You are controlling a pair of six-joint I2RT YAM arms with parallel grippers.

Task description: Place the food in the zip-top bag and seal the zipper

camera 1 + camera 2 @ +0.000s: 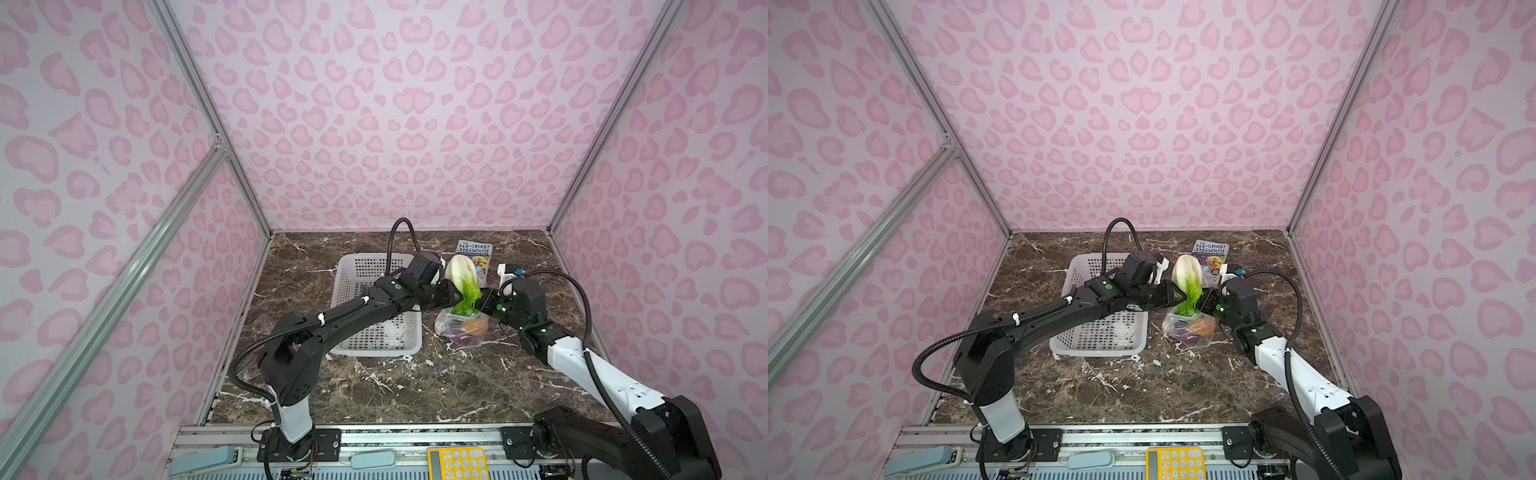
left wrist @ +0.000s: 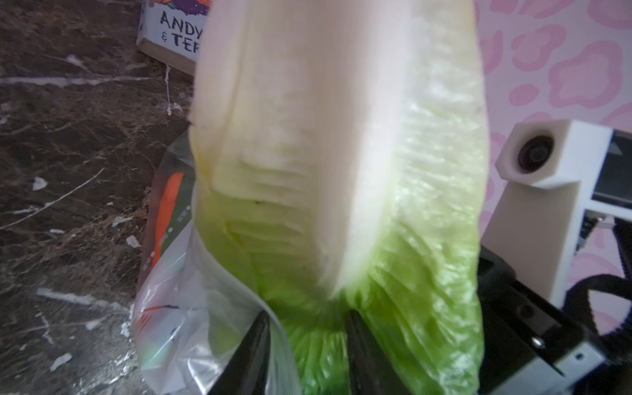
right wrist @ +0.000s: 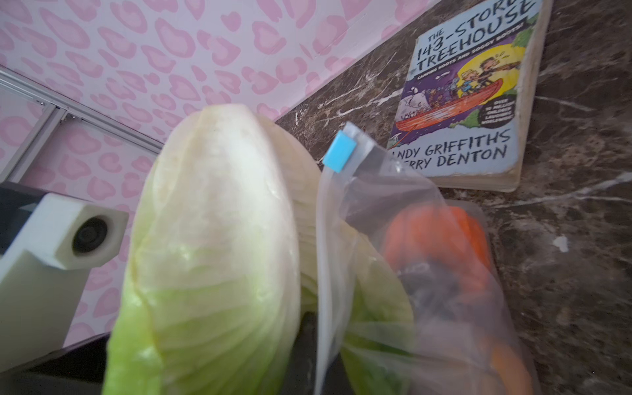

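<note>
My left gripper is shut on the green leafy end of the green-and-white cabbage. The cabbage stands tilted, white end up, with its leaves in the open mouth of the zip-top bag. My right gripper is shut on the bag's mouth edge, holding up the zipper with its blue slider. Inside the bag lie an orange pumpkin and a purple onion.
A white perforated basket stands left of the bag, under my left arm. A paperback book lies behind the bag near the back wall. A yellow calculator sits on the front rail.
</note>
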